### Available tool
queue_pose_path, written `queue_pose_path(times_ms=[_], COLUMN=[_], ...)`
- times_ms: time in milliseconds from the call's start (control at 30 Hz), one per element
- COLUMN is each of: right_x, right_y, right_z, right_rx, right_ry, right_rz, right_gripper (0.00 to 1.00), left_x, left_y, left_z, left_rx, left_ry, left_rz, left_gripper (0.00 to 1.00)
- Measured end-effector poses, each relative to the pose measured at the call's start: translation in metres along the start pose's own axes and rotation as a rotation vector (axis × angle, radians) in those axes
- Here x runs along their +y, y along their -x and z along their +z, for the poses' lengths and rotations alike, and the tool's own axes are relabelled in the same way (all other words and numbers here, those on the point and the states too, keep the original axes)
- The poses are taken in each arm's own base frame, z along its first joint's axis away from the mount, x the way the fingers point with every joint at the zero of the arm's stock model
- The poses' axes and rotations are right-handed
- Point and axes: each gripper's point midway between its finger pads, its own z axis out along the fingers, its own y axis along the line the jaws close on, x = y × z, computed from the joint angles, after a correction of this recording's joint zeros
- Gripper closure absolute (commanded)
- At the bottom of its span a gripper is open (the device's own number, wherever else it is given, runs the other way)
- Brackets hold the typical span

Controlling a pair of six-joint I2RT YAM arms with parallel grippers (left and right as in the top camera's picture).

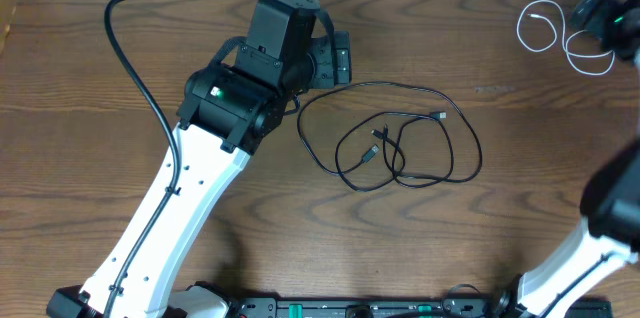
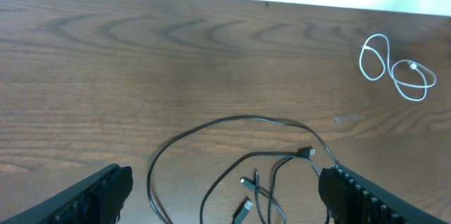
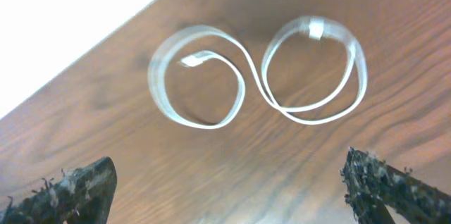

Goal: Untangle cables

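From overhead, the black cable [image 1: 392, 153] lies near the middle of the wooden desk [image 1: 80, 58] in a few loose loops that cross one another. All three of its small plugs sit inside the loops. The white cable [image 1: 566, 40] lies well apart from it, by the far right corner, curled into two small loops. The left arm [image 1: 200, 188] reaches in from the near left, its dark wrist just left of the black cable. The right arm [image 1: 610, 208] rises along the right edge, its dark end beside the white cable.

In the left wrist view, the left gripper [image 2: 224, 178] is spread wide, with one finger at each lower corner and nothing held between them. The black cable [image 2: 246, 117] lies on the desk between and beyond the fingers, touching neither as far as can be seen. The white cable [image 2: 394, 69] shows far off at the upper right.

In the right wrist view, the right gripper [image 3: 229, 164] is also spread wide and has hold of nothing. The white cable [image 3: 254, 86] lies flat beyond the fingertips in a figure-eight near the desk's edge. A plug rests on each loop.
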Motion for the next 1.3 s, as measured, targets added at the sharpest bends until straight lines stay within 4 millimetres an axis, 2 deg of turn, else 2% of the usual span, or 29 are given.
queue_pose_path(times_ms=[100,167,233,300,400,533,633,767,933,1100,1300], right_x=[0.020,0.030,0.037,0.046,0.061,0.087,0.105,0.121,0.127,0.119,0.110], right_y=[0.017,0.012,-0.005,-0.028,-0.065,-0.112,-0.139,-0.175,-0.225,-0.271,-0.293], right_z=[-0.074,-0.111,-0.129,-0.134,-0.126,-0.113,-0.109,-0.098,-0.075,-0.046,-0.019], right_rx=[-0.070,-0.070,-0.018,0.070,0.212,0.363,0.423,0.496,0.604,0.676,0.638], right_ry=[0.039,0.066,0.098,0.140,0.198,0.259,0.287,0.309,0.305,0.247,0.222], right_rz=[-0.057,-0.079,-0.096,-0.115,-0.163,-0.262,-0.335,-0.410,-0.475,-0.541,-0.601], right_gripper=[0.01,0.01,0.01,0.01,0.01,0.03,0.09,0.19,0.32,0.38,0.40], left_x=[0.001,0.004,0.005,0.003,-0.001,-0.004,0.000,0.011,0.028,0.037,0.039], left_y=[-0.003,-0.009,-0.013,-0.017,-0.030,-0.058,-0.081,-0.088,-0.081,-0.081,-0.085], left_z=[0.000,0.000,0.001,0.002,0.011,0.040,0.059,0.071,0.071,0.069,0.068], left_rx=[0.013,0.036,0.054,0.068,0.127,0.258,0.353,0.402,0.404,0.421,0.437], left_ry=[0.006,0.016,0.020,0.005,-0.025,-0.049,-0.045,-0.056,-0.060,-0.054,-0.052], left_rz=[0.008,0.011,0.018,0.036,0.069,0.109,0.119,0.089,0.034,0.008,0.010], left_gripper=[0.10,0.10,0.10,0.10,0.10,0.10,0.10,0.10,0.10,0.10,0.09])
